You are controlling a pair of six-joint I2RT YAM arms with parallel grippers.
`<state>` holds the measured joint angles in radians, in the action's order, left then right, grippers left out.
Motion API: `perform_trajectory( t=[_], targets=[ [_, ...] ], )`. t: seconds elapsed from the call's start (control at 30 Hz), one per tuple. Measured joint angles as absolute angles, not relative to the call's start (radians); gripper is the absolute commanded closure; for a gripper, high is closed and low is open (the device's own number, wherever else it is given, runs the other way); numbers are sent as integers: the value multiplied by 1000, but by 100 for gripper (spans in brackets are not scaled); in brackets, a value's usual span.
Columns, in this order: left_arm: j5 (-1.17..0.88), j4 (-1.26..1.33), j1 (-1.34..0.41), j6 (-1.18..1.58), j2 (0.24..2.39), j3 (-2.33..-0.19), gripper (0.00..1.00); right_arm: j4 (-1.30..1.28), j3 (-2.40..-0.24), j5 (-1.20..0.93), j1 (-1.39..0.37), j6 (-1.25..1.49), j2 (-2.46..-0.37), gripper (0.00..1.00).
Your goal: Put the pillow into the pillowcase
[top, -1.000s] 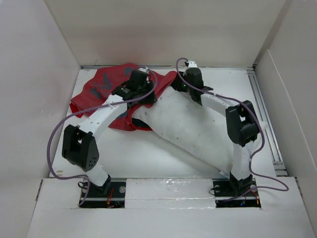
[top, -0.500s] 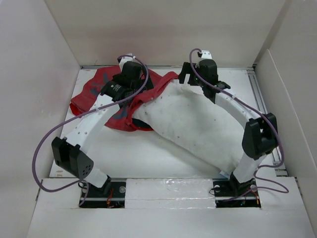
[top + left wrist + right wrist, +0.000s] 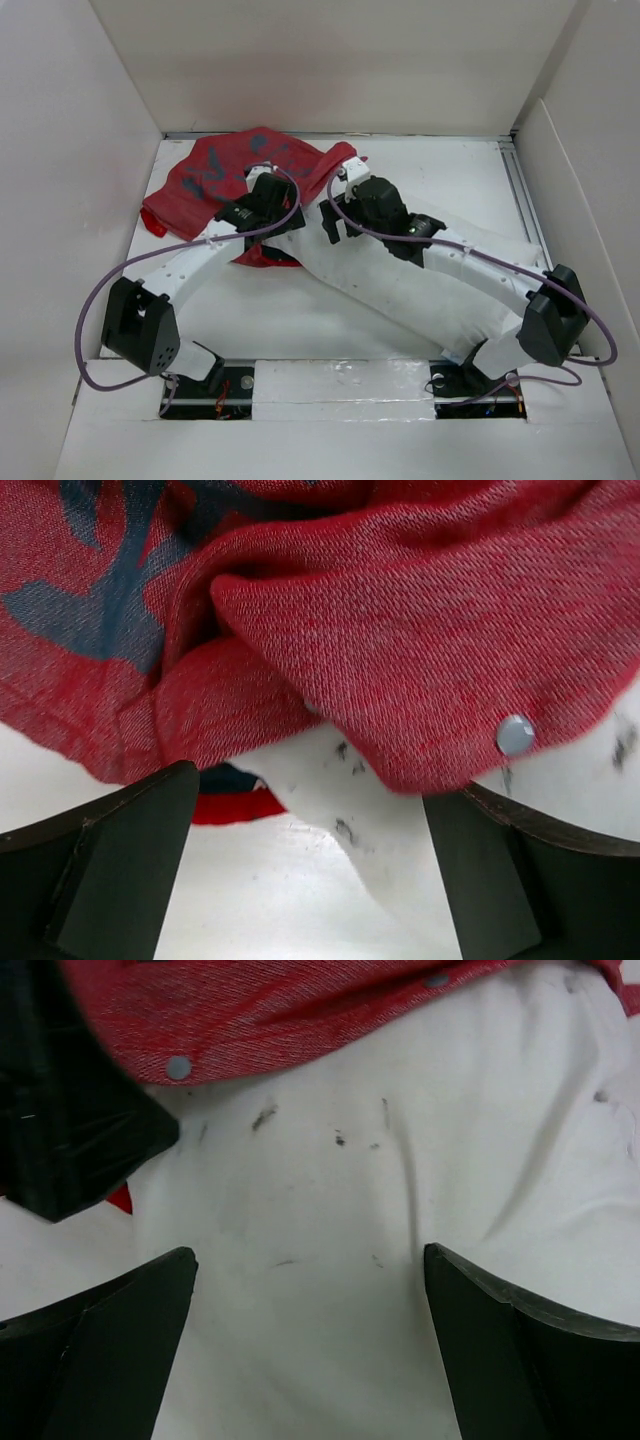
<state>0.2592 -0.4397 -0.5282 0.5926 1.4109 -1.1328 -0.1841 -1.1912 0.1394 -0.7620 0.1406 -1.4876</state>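
I see a white table (image 3: 270, 310) boxed in by white walls (image 3: 330, 60). The red pillowcase (image 3: 225, 165) lies far left, its snap-edged mouth covering the far end of the pillow (image 3: 375, 285). The rest of it stretches toward the near right. The left gripper (image 3: 308, 785) and right gripper (image 3: 308, 1252) hang there, jaws apart.

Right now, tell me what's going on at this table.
The robot is fitting a white pillow into a red pillowcase. Only the pillow's far end sits under the case's open edge; most of it lies bare across the table. Both claws are open and hold nothing: the left claw hangs at the case's edge, the right claw over the pillow beside it.
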Motion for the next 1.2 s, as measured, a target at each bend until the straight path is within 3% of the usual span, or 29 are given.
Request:
perform_trajectory(
  t=[0.1, 0.13, 0.17, 0.27, 0.4, 0.43, 0.47, 0.5, 0.6, 0.63, 0.67, 1.0, 1.1, 1.2],
  targets=[
    [288, -381, -528, 615, 1442, -1108, 22, -160, -1191, 174, -806, 89, -1491, 0],
    [296, -357, -528, 624, 1454, -1095, 33, -146, -1192, 189, -822, 72, -1499, 0],
    [307, -320, -528, 633, 1476, -1072, 65, -135, -1196, 202, -830, 59, -1511, 0],
    [317, -284, -530, 647, 1498, -1050, 74, -97, -1198, 222, -849, 27, -1562, 0],
    [330, -259, -530, 657, 1510, -1031, 79, -58, -1198, 221, -852, -19, -1632, 0],
    [334, -257, -530, 658, 1507, -1031, 84, -42, -1198, 221, -851, -28, -1645, 0],
    [336, -257, -531, 659, 1502, -1031, 99, -28, -1197, 221, -849, -35, -1655, 0],
    [337, -258, -531, 665, 1494, -1031, 100, -11, -1197, 218, -845, -37, -1664, 2],
    [330, -271, -535, 663, 1438, -1031, 100, 54, -1197, 195, -815, -30, -1697, 37],
    [326, -277, -535, 663, 1409, -1031, 100, 71, -1196, 187, -800, -21, -1708, 54],
    [320, -284, -535, 663, 1383, -1034, 100, 86, -1196, 171, -783, -11, -1718, 100],
    [242, -357, -536, 641, 1314, -1124, 100, 164, -1240, 95, -735, 81, -1736, 100],
    [218, -351, -535, 632, 1311, -1124, 86, 124, -1296, 90, -712, 100, -1759, 100],
    [227, -378, -536, 634, 1294, -1124, 85, 120, -1333, 99, -677, 110, -1792, 100]
  ],
)
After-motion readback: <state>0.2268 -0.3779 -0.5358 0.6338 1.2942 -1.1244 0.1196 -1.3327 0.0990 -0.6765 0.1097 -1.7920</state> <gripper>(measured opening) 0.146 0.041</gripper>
